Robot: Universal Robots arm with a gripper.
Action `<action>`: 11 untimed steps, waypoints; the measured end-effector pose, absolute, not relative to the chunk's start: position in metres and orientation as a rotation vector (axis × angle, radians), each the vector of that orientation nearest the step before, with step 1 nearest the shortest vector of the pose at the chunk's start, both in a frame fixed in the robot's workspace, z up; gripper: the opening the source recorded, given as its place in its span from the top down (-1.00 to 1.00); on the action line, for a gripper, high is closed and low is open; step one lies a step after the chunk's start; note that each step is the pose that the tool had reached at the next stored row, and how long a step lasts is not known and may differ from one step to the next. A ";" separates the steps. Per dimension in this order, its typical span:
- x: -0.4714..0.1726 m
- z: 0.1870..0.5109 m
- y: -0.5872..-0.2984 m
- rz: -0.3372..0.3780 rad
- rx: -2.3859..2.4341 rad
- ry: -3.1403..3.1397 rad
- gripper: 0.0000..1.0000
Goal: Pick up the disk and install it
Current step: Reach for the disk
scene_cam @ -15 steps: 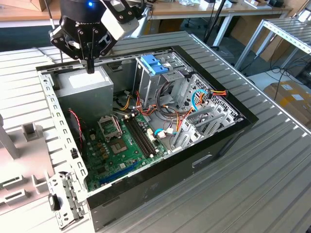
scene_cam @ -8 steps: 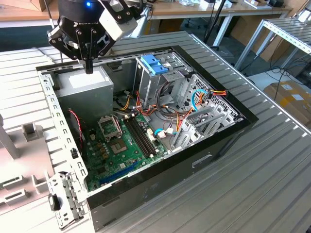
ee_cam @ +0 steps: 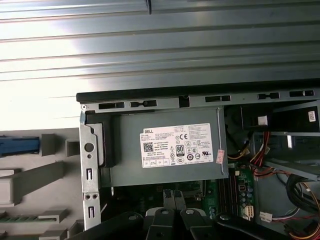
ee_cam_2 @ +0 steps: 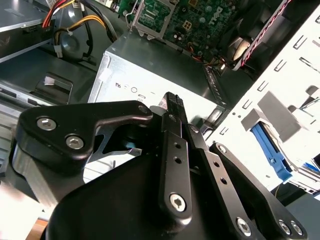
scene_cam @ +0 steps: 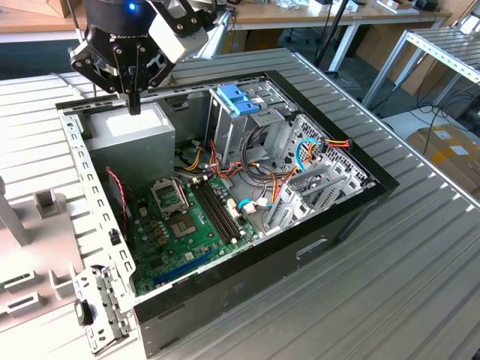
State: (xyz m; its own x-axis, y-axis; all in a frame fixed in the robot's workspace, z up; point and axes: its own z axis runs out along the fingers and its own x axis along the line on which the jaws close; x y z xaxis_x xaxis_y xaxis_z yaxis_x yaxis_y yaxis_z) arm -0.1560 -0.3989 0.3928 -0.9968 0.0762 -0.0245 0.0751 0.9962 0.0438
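Note:
My gripper [scene_cam: 135, 105] hangs over the far left corner of the open computer case [scene_cam: 341, 217], just above the grey power supply [scene_cam: 131, 133]. Its black fingers are shut with nothing between them, and both wrist views show the tips [ee_cam_2: 172, 102] [ee_cam: 173, 198] pressed together over the power supply [ee_cam: 170, 145]. Beside the case, a blue strip [ee_cam: 20, 145] lies in the white fixture [ee_cam: 50, 172]; it looks like the edge of the disk's carrier. The second wrist view shows a similar blue piece [ee_cam_2: 270, 150] in the white rack [ee_cam_2: 280, 110].
Inside the case lie the green motherboard [scene_cam: 191, 225], loose cables [scene_cam: 262, 176] and a metal drive cage topped by a blue-latched bracket [scene_cam: 238, 97]. The case rests on a ribbed metal table [scene_cam: 420, 262]. The white fixture [scene_cam: 30, 270] stands at the exterior view's left.

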 end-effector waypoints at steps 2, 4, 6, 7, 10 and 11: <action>-0.157 0.393 -0.399 0.067 0.118 3.112 0.79; -0.159 0.393 -0.399 0.067 0.118 3.112 0.79; -0.160 0.393 -0.399 0.067 0.118 3.113 0.79; -0.161 0.393 -0.399 0.067 0.118 3.112 0.79; -0.163 0.393 -0.399 0.067 0.118 3.112 0.79; -0.164 0.393 -0.399 0.067 0.118 3.112 0.79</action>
